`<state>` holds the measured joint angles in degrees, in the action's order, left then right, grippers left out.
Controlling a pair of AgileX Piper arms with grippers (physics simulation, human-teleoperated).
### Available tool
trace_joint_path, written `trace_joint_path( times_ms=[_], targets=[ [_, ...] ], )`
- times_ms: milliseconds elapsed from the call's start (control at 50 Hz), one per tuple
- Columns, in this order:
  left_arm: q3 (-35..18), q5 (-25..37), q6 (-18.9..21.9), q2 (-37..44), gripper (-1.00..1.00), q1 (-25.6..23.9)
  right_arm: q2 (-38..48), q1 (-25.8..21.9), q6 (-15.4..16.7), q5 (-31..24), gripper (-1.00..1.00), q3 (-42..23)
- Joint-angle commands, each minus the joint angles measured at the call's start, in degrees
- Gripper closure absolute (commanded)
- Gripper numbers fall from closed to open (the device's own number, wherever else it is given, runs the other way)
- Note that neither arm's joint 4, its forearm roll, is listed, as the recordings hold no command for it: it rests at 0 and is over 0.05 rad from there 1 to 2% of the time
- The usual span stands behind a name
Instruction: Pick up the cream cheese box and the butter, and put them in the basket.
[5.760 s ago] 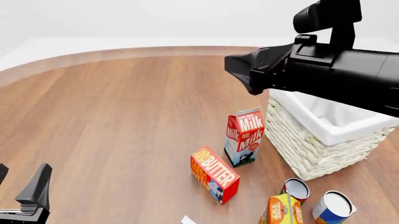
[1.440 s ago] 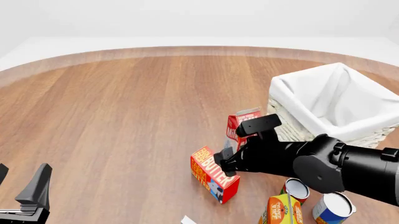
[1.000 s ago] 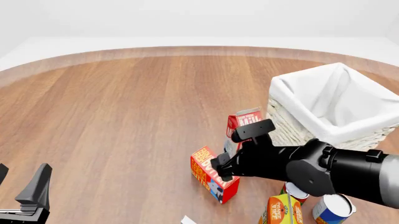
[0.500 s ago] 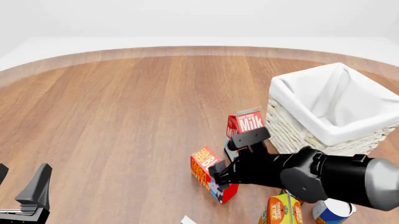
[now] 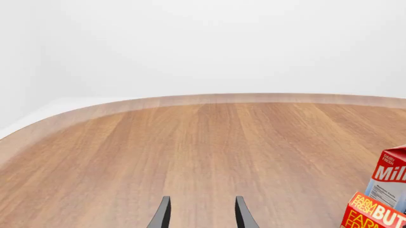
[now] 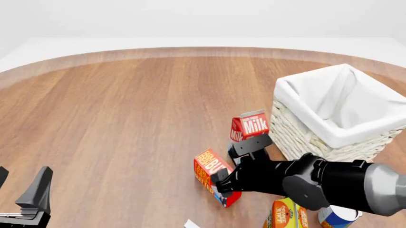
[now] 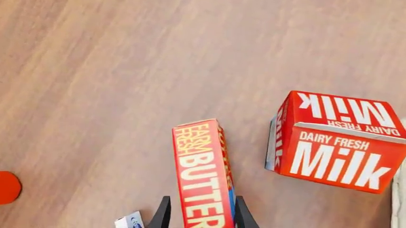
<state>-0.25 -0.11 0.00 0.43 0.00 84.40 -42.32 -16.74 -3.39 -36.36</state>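
Since the earliest frame the right arm has swung down from above the basket (image 6: 343,137) and lowered over the butter (image 6: 209,171), while the left gripper (image 5: 200,216) has stayed parked at the near left, open on nothing.

In the right wrist view the right gripper (image 7: 199,214) has its two fingers parted with the butter box running between them, one finger along each long side; whether the pads already touch the cardboard is hard to tell, so I judge it not yet clamped.

To do this step well, keep the fingers square to the long faces, sink a little lower, then close evenly so the box does not twist toward the milk carton (image 6: 248,129) standing just beyond it. Lift straight up before carrying right to the basket.

It lies flat on the wooden table (image 6: 127,118), an oblong red box with orange faces and white "BUTTER" lettering, left of the basket. A white corner at the near edge may be the cream cheese box (image 6: 190,223).
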Motion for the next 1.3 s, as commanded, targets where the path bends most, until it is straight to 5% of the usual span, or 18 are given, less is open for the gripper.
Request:
trace_joint_path(
  times_ms=[20,1300],
  targets=[
    [0.00,0.00,0.00,0.00,-1.00,0.00,0.04,0.41,0.53,-0.32,-1.00,-0.03],
    [0.00,0.00,0.00,0.00,-1.00,0.00,5.43,-1.68,-0.05,5.45,-1.00,1.99]
  ],
)
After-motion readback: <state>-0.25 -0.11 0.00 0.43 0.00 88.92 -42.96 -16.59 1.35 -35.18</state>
